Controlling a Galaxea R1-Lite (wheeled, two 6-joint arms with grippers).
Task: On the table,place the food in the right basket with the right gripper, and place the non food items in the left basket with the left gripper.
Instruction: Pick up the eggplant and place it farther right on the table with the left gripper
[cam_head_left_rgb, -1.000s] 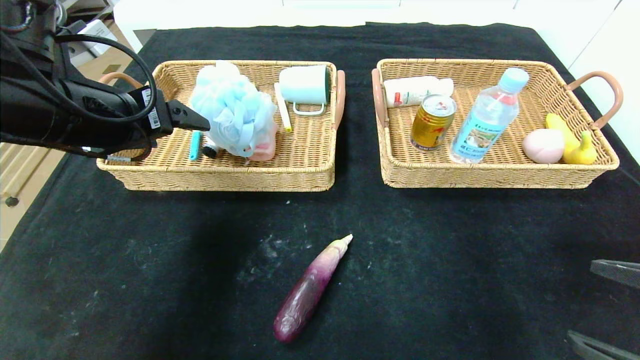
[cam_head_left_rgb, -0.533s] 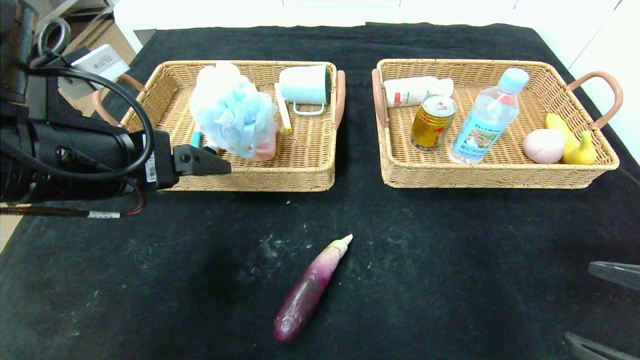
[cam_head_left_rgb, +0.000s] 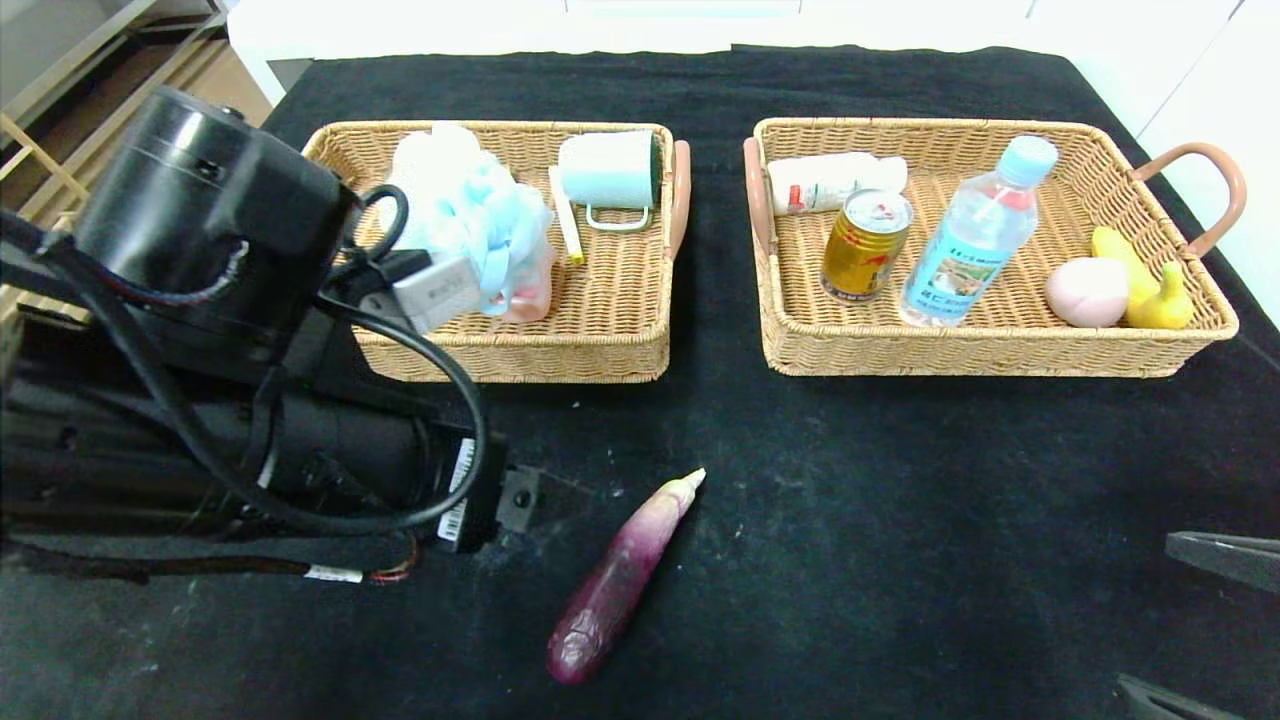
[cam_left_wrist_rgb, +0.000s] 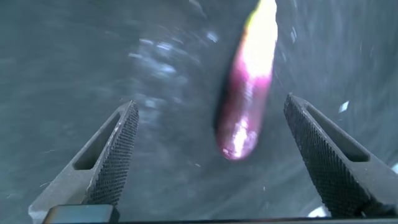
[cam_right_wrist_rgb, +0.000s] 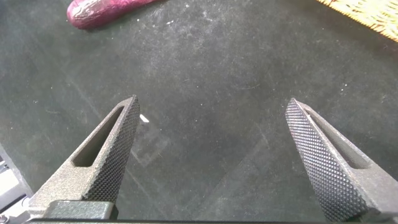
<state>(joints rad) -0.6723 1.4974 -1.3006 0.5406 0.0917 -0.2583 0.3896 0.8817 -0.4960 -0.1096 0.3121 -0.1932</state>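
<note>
We see open black tablecloth (cam_head_left_rgb: 900, 520) on every side of the long purple eggplant (cam_head_left_rgb: 618, 580), so access from the right is free (the bulky black left arm (cam_head_left_rgb: 250, 450) crowds its left side). Two woven wicker baskets (cam_head_left_rgb: 520, 350) (cam_head_left_rgb: 1000, 355) wall off the far edge.

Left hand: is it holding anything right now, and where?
Nothing. The left hand is open and empty above the cloth, with the eggplant lying untouched beyond its fingers. The right hand is open and empty too.

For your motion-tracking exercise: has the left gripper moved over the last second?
Yes. The left gripper has pulled back from the left basket toward the robot, and is now open beside the eggplant.
</note>
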